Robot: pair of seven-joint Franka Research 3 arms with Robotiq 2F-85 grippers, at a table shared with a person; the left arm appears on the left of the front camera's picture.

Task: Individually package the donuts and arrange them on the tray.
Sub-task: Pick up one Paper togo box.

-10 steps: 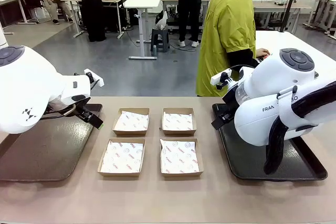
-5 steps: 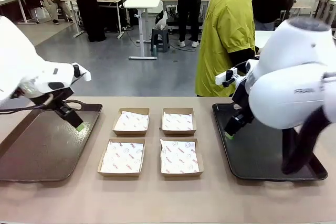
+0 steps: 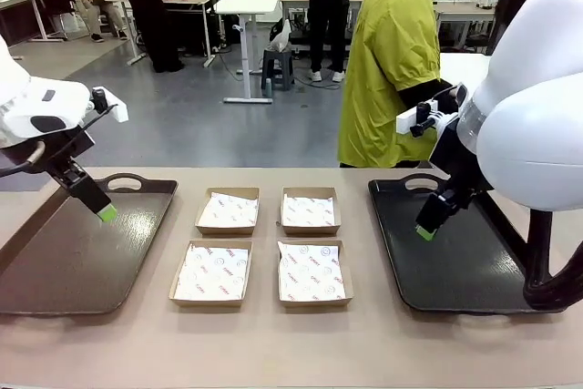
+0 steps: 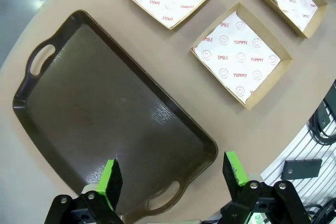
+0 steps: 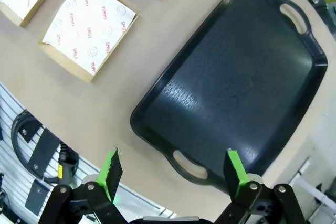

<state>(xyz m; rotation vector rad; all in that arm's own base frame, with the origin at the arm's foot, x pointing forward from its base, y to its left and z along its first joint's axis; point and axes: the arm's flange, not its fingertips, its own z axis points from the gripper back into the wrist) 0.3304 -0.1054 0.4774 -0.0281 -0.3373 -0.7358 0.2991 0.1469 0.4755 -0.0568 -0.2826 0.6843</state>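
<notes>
Beige counter (image 3: 273,343) before us carries four paper-lined cardboard boxes (image 3: 212,272) at its middle, and we place everything else by them. Left of the boxes lies the brown tray (image 3: 82,261); right of them, the black tray (image 3: 455,271). Our left fingers (image 3: 107,213) hang spread wide above the brown tray, holding nothing; our right fingers (image 3: 425,232) do likewise above the black tray.

The front camera sits at the robot's edge of the counter (image 3: 273,343), facing across it toward a person (image 3: 392,61) at the far side. Each wrist camera looks down from well above, the left on the brown tray (image 4: 105,114) and the right on the black tray (image 5: 231,82). Both also catch paper-lined boxes (image 3: 212,272) that the front view shares.
</notes>
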